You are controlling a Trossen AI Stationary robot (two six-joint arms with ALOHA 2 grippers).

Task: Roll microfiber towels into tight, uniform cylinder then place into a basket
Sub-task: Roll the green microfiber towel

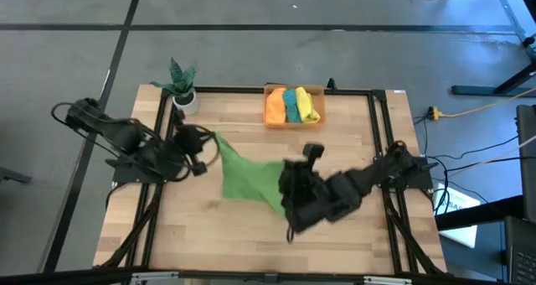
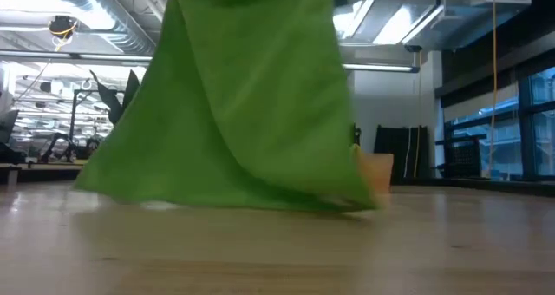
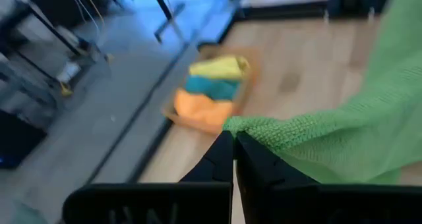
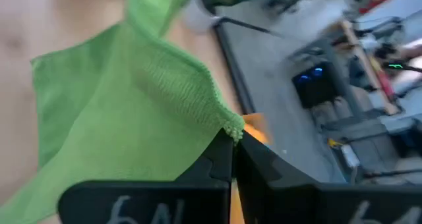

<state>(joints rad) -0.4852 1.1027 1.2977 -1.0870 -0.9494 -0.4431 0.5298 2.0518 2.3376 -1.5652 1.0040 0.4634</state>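
A light green microfiber towel (image 1: 249,176) is stretched in the air between my two grippers. My left gripper (image 1: 211,142) is shut on its corner toward the table's left. My right gripper (image 1: 285,186) is shut on the corner near the table's middle. In the low view the towel (image 2: 243,113) hangs like a curtain, with its lower edge (image 2: 234,201) down at the table top. The orange basket (image 1: 293,106) stands at the far edge. It holds rolled orange, teal and yellow towels side by side. My left gripper pinches one corner of the green towel (image 3: 239,124) between its two fingertips (image 3: 224,159). The fingers slant downward. The cloth falls away from the corner and hangs below it. My right gripper pinches another corner of the green towel (image 4: 231,128) at the free ends of its fingers (image 4: 221,159). The fingers slant downward. The cloth spreads away from this corner toward the other arm, and its top edge sags a little.
A white pot with a green plant (image 1: 182,88) stands at the far left corner. A black frame (image 1: 251,90) runs around the wooden table top. Bare wood lies in front of the towel, toward the near edge (image 1: 251,251).
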